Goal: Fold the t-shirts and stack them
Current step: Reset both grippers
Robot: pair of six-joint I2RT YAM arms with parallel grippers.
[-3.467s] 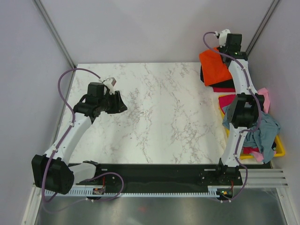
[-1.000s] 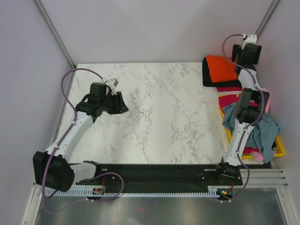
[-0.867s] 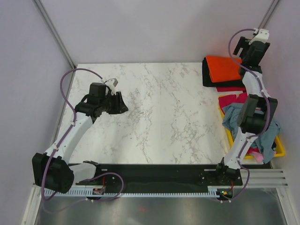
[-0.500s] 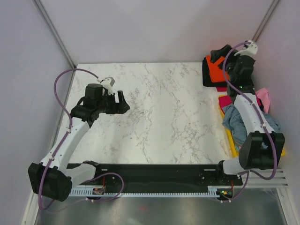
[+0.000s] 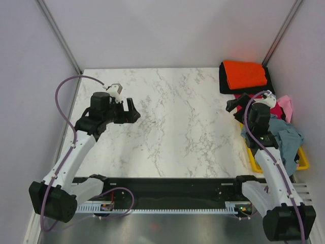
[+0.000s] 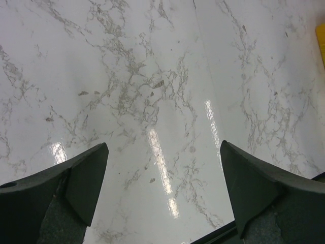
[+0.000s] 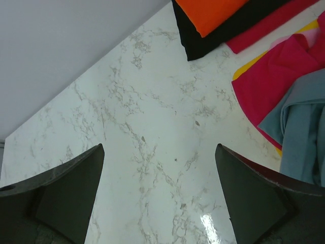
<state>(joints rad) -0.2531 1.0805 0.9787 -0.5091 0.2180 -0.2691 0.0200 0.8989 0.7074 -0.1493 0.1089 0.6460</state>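
A folded bright orange t-shirt [image 5: 245, 75] lies on a folded black t-shirt [image 5: 225, 84] in the table's far right corner. The right wrist view shows the same orange t-shirt [image 7: 213, 12] on the black one [image 7: 203, 43]. A red t-shirt [image 7: 269, 81], a grey-blue t-shirt [image 5: 284, 138] and a pink t-shirt [image 5: 286, 104] lie crumpled over the yellow bin [image 5: 303, 163]. My right gripper [image 5: 234, 108] hovers open and holds nothing, left of the bin and in front of the stack. My left gripper [image 5: 133, 111] is open over bare marble at the left.
The marble table [image 5: 172, 122] spreads between the two arms. A red cloth strip [image 7: 264, 28] lies beside the black shirt. Grey walls close in at the left, back and right. The bin's yellow rim [image 7: 245, 71] shows under the red shirt.
My right arm has drawn back from the far corner stack to beside the bin, leaving the orange shirt on the black one. My left gripper has opened wider.
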